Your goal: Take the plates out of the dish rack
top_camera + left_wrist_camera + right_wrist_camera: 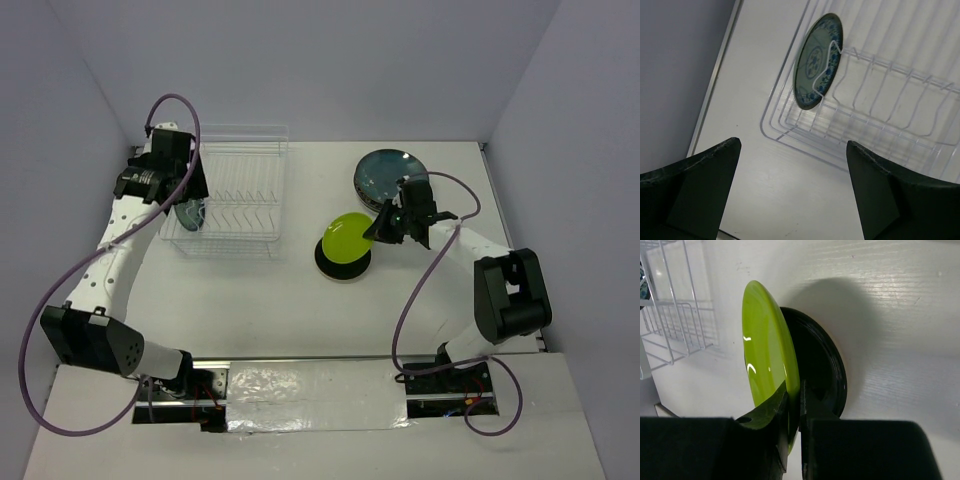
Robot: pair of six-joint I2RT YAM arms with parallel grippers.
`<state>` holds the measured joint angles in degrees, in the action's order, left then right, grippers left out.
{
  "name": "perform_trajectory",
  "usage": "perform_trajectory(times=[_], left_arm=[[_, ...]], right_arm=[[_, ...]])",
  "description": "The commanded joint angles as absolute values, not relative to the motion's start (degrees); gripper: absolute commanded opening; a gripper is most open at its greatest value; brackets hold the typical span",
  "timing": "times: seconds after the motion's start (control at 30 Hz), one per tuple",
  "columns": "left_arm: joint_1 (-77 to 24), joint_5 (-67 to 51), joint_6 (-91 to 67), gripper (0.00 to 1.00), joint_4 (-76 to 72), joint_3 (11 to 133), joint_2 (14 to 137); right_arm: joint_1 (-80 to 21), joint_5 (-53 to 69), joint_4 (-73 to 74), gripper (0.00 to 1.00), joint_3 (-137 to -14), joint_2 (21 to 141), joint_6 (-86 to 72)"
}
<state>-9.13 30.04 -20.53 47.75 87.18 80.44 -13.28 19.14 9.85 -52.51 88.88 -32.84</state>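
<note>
Clamping the near rim of the lime-green plate [767, 355], your right end effector [800, 405] has its fingers pressed together on the thin edge. The plate hangs steeply tilted over the small black plate [822, 370], which lies flat on the counter [300, 310]. The tilt looks like a lowering angle for stacking green on black. The glossy glaze could slip in an edge-only pinch.

Your left end effector [792, 145] hovers with fingers wide apart and nothing between them, over the near end of the dish rack [228, 250]. One blue-patterned plate [815, 62] stands on edge there between tines, so it is probably next. The dark teal plate [388, 172] lies on the counter beyond the right arm.
</note>
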Motion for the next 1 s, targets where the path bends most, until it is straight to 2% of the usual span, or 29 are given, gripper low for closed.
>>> perform_trajectory(times=[0.0,0.1,0.13,0.17,0.2,0.27,0.3,0.37,0.5,0.7,0.8,0.97], left_arm=[[-7.65,32.17,-18.90,0.99,47.29,86.66,79.01],[-6.33,31.99,-18.90,0.99,46.67,85.43,79.71],[-5.81,32.08,-18.90,0.99,46.50,85.17,80.06],[-5.54,32.25,-18.81,0.99,46.41,85.17,80.42],[-5.28,32.34,-18.90,1.00,46.75,85.34,81.55],[-4.31,33.13,-19.16,0.99,47.28,86.57,82.79],[-3.96,32.96,-19.33,1.00,47.63,87.09,83.40],[-3.25,32.43,-19.42,1.00,47.82,87.80,84.64],[-3.08,31.99,-19.69,1.00,46.32,87.36,85.78],[-2.03,30.85,-19.78,0.99,45.27,88.24,91.13],[-1.15,30.06,-19.07,0.99,44.03,89.73,94.38],[-0.88,32.87,-17.67,0.90,44.92,96.41,101.06]], right_arm=[[-13.18,22.15,8.52,0.13,-53.62,88.85,-30.07],[-13.97,20.49,12.29,0.27,-53.61,89.30,-26.74],[-15.80,18.30,16.05,0.35,-54.66,89.21,-25.41],[-17.13,14.80,18.08,0.51,-55.54,89.12,-23.75],[-18.27,12.50,20.28,0.59,-56.33,89.21,-21.73],[-21.61,8.63,26.26,0.73,-58.88,89.73,-20.05],[-22.32,5.05,28.19,0.75,-59.67,90.43,-19.17],[-24.51,1.42,32.14,0.88,-61.61,91.05,-18.55],[-27.50,-6.67,37.87,0.89,-64.95,92.11,-18.02],[-28.39,-8.70,41.48,0.89,-66.63,90.01,-18.28],[-28.74,-4.76,38.33,0.90,-64.08,82.72,-18.89],[-31.11,-1.67,36.30,0.90,-61.00,74.45,-19.60]])
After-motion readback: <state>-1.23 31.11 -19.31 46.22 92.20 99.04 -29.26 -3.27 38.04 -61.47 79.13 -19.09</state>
